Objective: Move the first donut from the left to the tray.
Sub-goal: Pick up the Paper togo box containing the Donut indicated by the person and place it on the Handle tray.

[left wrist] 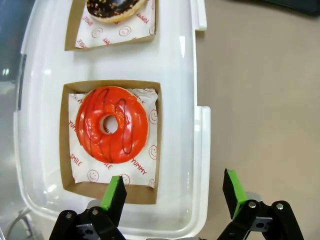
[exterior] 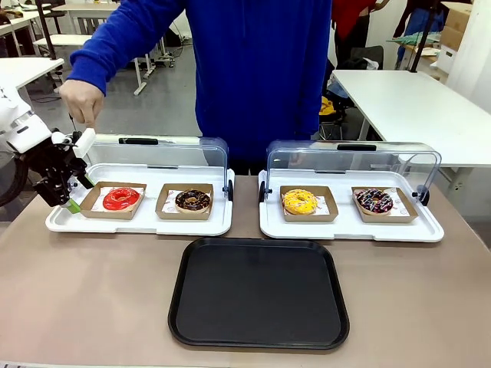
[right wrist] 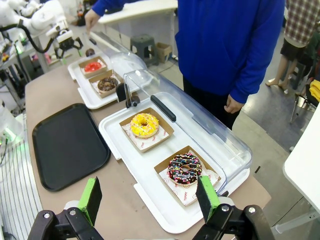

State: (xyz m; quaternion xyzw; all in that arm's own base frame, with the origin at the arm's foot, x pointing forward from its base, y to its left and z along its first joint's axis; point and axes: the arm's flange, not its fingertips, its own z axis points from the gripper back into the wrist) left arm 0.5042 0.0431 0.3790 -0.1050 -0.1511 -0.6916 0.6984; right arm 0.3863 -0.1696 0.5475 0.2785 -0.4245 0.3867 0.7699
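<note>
Red-glazed, the donut (left wrist: 132, 125) lies in its cardboard box (left wrist: 141, 194) at eleven o'clock from your left gripper (left wrist: 175, 186), the nearer arm's; jaws spread wide, holding nothing.

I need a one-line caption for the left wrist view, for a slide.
Open left gripper over the white tray's rim, close to the red donut in its brown box.

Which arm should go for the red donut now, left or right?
Left. The left gripper, open, hangs beside the red donut at the white tray's left end. The right gripper, also open, sits far off and high up.
</note>
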